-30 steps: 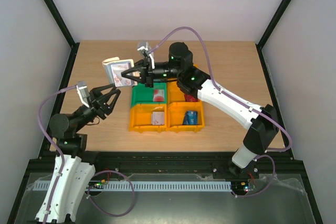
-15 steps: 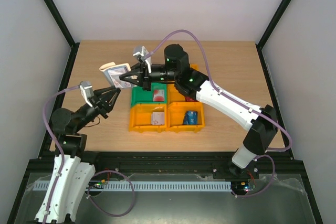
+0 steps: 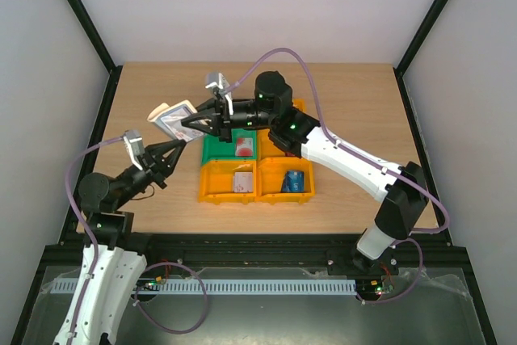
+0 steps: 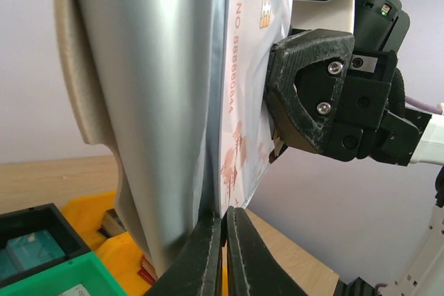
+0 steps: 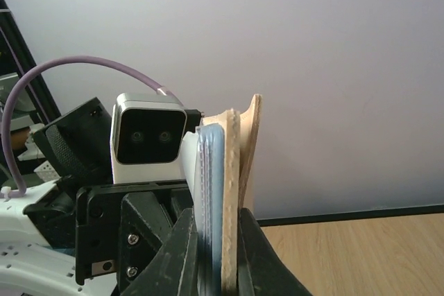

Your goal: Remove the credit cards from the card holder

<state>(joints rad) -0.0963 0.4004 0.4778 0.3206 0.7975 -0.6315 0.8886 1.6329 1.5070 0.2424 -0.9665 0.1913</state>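
My right gripper (image 3: 187,124) is shut on the card holder (image 3: 171,116) and holds it in the air over the table's left half. In the right wrist view the pale grey-blue sleeve with tan edges (image 5: 227,171) stands edge-on between the right gripper's (image 5: 216,217) fingers. A white-pink credit card (image 4: 244,102) sticks out of the holder (image 4: 149,95). My left gripper (image 4: 225,214) is shut, and its tips pinch that card's lower corner. From above, the left gripper (image 3: 189,141) reaches up from the lower left to the holder.
A block of bins sits mid-table: a green bin (image 3: 215,149) holding a red-white card (image 3: 244,148), and two orange bins (image 3: 216,185) (image 3: 275,185) holding a card (image 3: 242,181) and a blue object (image 3: 296,181). The right arm (image 3: 347,155) spans above them.
My left gripper has closed from open at the holder's lower corner. The right gripper has carried the holder a little left and tilted it.
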